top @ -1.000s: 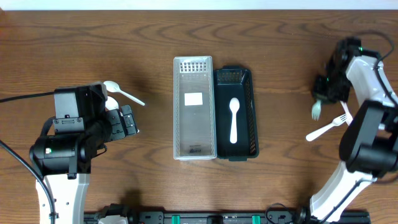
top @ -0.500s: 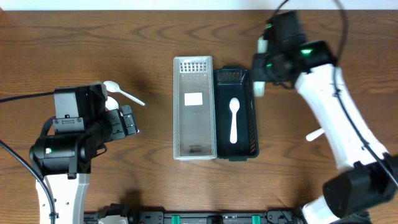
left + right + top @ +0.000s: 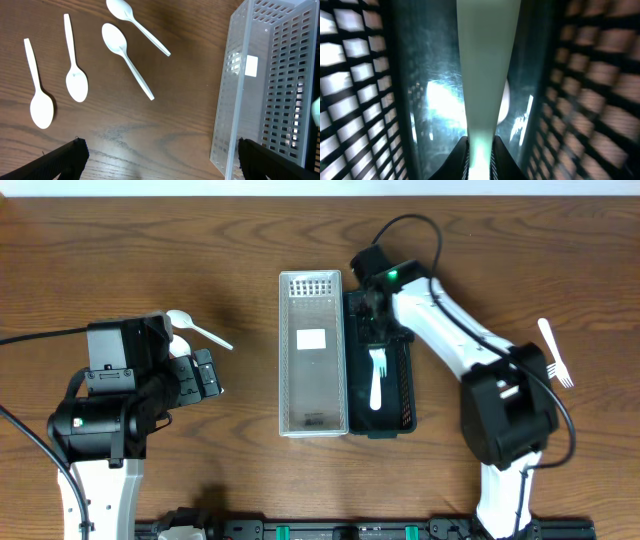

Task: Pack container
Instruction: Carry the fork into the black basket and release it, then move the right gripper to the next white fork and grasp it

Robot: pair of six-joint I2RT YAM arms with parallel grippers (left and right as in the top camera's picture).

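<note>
My right gripper (image 3: 377, 330) is shut on the handle of a white plastic fork (image 3: 487, 75) and holds it down inside the black mesh basket (image 3: 405, 380). The fork's tines (image 3: 378, 359) lie over a white spoon (image 3: 375, 388) in that basket. The clear slotted container (image 3: 311, 355) stands beside the basket on its left with only a label inside. My left gripper (image 3: 205, 373) is open and empty, left of the clear container (image 3: 265, 85). Several white spoons (image 3: 125, 55) lie on the table below it.
Another white fork (image 3: 555, 352) lies on the table at the far right. Two spoons show beside the left arm in the overhead view. The right arm's cable loops over the table behind the basket.
My right arm has swung from the far right to the black basket, carrying the fork down into it. The loose fork at the right lies in the same spot. The left arm has not moved.
</note>
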